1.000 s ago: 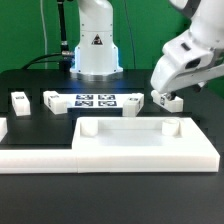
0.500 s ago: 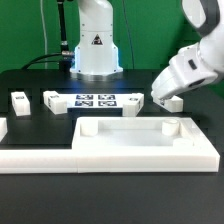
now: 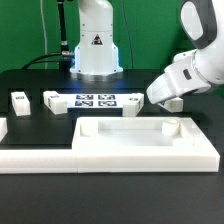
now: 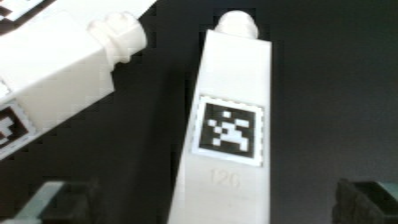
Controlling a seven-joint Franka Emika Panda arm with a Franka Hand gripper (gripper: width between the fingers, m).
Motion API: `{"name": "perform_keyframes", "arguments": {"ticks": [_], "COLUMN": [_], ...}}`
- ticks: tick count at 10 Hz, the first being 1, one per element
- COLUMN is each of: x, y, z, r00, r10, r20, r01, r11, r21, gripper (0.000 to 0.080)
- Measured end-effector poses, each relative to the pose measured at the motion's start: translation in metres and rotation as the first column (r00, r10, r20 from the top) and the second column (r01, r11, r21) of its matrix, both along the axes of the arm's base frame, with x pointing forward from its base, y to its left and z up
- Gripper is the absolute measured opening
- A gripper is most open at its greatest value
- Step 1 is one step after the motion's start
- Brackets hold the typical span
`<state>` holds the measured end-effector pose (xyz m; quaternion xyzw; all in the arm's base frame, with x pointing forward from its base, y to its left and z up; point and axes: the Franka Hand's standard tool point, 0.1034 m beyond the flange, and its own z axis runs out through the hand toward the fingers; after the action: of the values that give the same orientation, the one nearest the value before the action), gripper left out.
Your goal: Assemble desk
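Observation:
The white tabletop slab (image 3: 140,140) with raised rims lies at the front of the table. Two short legs (image 3: 20,102) (image 3: 50,100) lie at the exterior view's left. My gripper (image 3: 166,99) hangs low at the exterior view's right, over a third leg (image 3: 174,102). In the wrist view this tagged leg (image 4: 231,120) lies lengthwise between my open fingertips (image 4: 43,202), which stand apart from it on both sides. My gripper (image 4: 210,204) holds nothing. Another leg (image 4: 71,70) lies close beside it.
The marker board (image 3: 96,101) lies flat behind the slab. A low white rail (image 3: 35,155) runs along the front at the exterior view's left. The robot base (image 3: 96,45) stands at the back.
The hand has dropped lower and shifted slightly to the exterior view's left, coming down over the leg below it. The parts on the table have not moved.

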<state>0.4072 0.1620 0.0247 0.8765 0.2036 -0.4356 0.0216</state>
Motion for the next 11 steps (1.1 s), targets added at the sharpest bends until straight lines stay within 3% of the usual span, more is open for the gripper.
{"name": "perform_keyframes", "arguments": {"ticks": [2,6,8,9,11], "x": [0.0042,0.0081,0.0081,0.0081,0.0081], "y": [-0.0027,0.0021,0.0022,0.0022,0.0023], "z": [-0.0047,-0.0111,-0.0112,-0.0111,-0.0111], "r00": [0.999,0.999,0.999,0.999,0.999], "r10": [-0.043,-0.043,-0.043,-0.043,-0.043], "r20": [0.007,0.033,0.033,0.033,0.033], "r01": [0.043,0.044,0.044,0.044,0.044], "r11": [0.998,0.998,0.999,0.999,0.999], "r21": [-0.049,-0.032,-0.032,-0.032,-0.032], "gripper": [0.0648,0.0648,0.0379,0.0286,0.0287]}}
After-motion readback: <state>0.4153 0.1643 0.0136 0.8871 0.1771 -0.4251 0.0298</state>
